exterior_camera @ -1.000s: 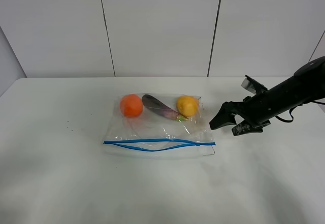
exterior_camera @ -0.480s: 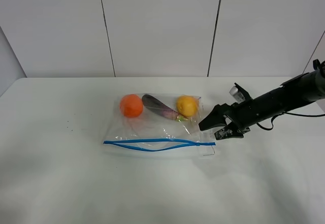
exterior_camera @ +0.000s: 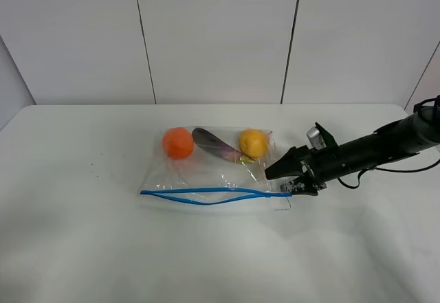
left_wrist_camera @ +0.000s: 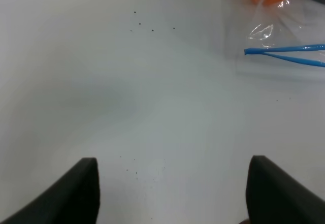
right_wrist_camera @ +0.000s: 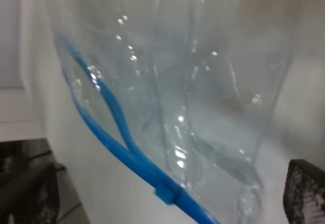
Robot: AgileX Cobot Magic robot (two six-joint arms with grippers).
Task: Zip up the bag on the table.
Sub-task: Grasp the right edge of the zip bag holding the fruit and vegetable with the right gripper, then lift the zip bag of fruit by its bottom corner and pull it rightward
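The bag (exterior_camera: 216, 172) lies flat on the table (exterior_camera: 82, 248), clear and crinkly, with orange, purple and yellow produce along its far side. Its blue zipper strip (exterior_camera: 206, 194) runs along the near edge, with the two tracks parted in the middle. My right gripper (exterior_camera: 280, 181) stands open at the bag's right end, jaws either side of the zipper's corner. The right wrist view shows the strip (right_wrist_camera: 109, 109) and a small blue slider (right_wrist_camera: 166, 193) between the fingers (right_wrist_camera: 304, 191). My left gripper (left_wrist_camera: 172, 193) hangs open over bare table, with the zipper's left end (left_wrist_camera: 284, 51) ahead of it.
A pale panelled wall (exterior_camera: 220, 35) rises behind the table's far edge. The right arm (exterior_camera: 385, 145) stretches in low from the right side. Small dark specks (left_wrist_camera: 147, 26) dot the tabletop left of the bag.
My right arm has reached leftward and lowered, bringing its open gripper from beside the bag to the zipper's right corner. The bag and the left gripper have not moved.
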